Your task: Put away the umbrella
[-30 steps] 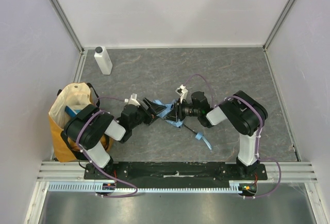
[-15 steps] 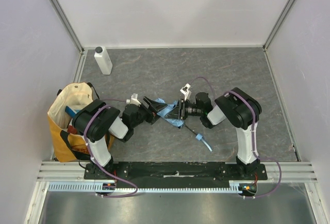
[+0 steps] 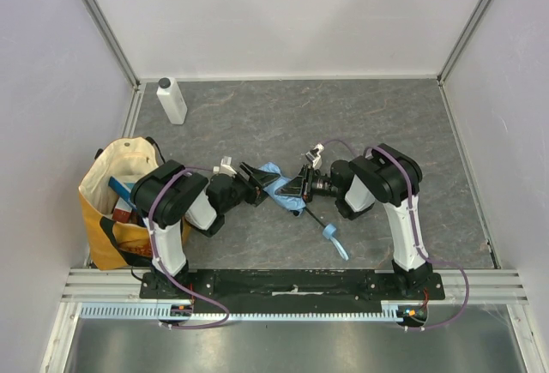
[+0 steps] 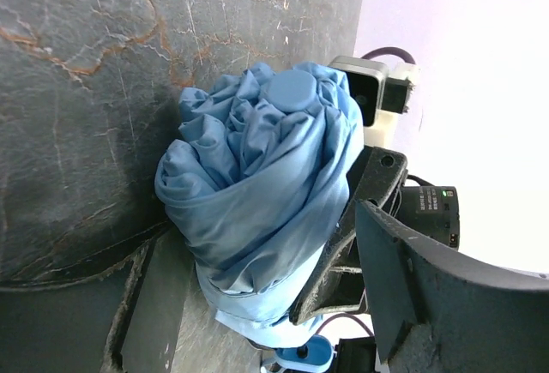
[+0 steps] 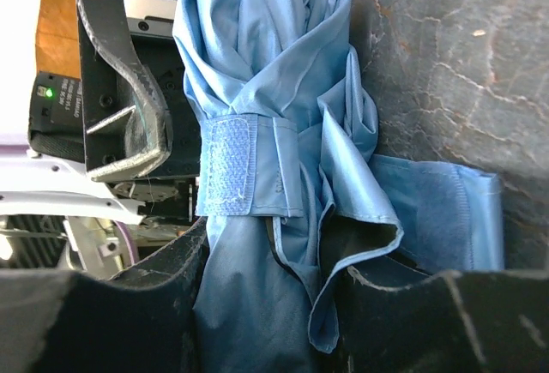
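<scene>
Even bright light, soft shadows

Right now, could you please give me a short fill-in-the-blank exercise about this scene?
1. The umbrella has ___ fabric.
2. The white bottle stands ___, not tipped over.
3. The tote bag sits on the robot's ___ side.
4. A Velcro strap is wrapped ___ the umbrella.
Missing words: blue; upright; left; around.

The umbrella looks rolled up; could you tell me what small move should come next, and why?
Probably close the strap: the right tool holds the rolled umbrella, but the Velcro patch is bare and the strap end seems to lie loose on the table. The left tool could fold that end onto the patch.
</scene>
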Tool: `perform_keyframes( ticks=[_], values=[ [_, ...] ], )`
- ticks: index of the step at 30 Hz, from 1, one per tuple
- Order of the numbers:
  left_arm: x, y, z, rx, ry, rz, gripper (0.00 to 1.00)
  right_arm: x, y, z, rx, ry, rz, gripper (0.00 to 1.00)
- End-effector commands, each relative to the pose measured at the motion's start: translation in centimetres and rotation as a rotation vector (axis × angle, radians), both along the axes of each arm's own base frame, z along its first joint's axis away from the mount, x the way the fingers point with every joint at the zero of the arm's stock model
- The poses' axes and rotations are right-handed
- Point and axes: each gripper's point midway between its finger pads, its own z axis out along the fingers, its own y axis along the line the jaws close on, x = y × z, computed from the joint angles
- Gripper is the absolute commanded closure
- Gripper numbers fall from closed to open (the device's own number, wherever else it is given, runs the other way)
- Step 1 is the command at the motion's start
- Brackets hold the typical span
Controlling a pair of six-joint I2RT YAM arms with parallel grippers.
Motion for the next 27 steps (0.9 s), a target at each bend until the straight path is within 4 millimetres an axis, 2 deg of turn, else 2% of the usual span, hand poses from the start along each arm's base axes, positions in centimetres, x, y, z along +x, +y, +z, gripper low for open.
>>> perform_keyframes(
  ticks=[1,3,7,10,11,12,15,17,19,21,25,27],
  values=[
    [-0.2,0.9,-3.8,0.118,0.08,0.036,0.2,-4.0,0.7,3.4,0.165,-0.079,0.188,1.0],
    [0.2,0.7,-3.4,0.112,0.058,0.038,0.21,-4.2,0.7,3.3,0.161,-0.076,0.189,1.0],
    [0.9,0.5,-2.7,0.095,0.01,0.051,0.35,-4.4,0.6,3.1,0.151,-0.072,0.193,1.0],
    [1.1,0.4,-2.2,0.082,-0.02,0.062,0.41,-4.7,0.6,2.5,0.129,-0.068,0.206,1.0],
    [1.2,0.3,-2.1,0.084,-0.025,0.063,0.6,-4.8,0.6,2.3,0.125,-0.068,0.209,1.0],
    [1.2,0.2,-2.1,0.089,-0.026,0.066,0.73,-4.9,0.5,2.1,0.119,-0.067,0.211,1.0],
    [1.2,0.5,-1.8,0.113,-0.052,0.081,0.91,-5.0,0.4,1.6,0.09,-0.072,0.216,1.0],
    [1.0,0.9,-1.8,0.139,-0.057,0.09,0.98,-4.9,0.3,0.7,0.039,-0.085,0.211,1.0],
    [0.7,1.3,-1.9,0.156,-0.056,0.098,0.98,-4.5,0.1,-0.6,-0.045,-0.094,0.203,0.98],
    [0.5,1.5,-1.9,0.164,-0.06,0.095,0.98,-4.0,-0.2,-2.1,-0.155,-0.093,0.192,0.89],
    [-0.1,1.7,-2.2,0.158,-0.061,0.092,0.98,-3.3,-1.1,-2.9,-0.306,-0.142,0.195,0.73],
    [-0.2,1.7,-2.3,0.157,-0.061,0.089,0.98,-2.9,-1.4,-2.7,-0.352,-0.159,0.186,0.6]
  ],
)
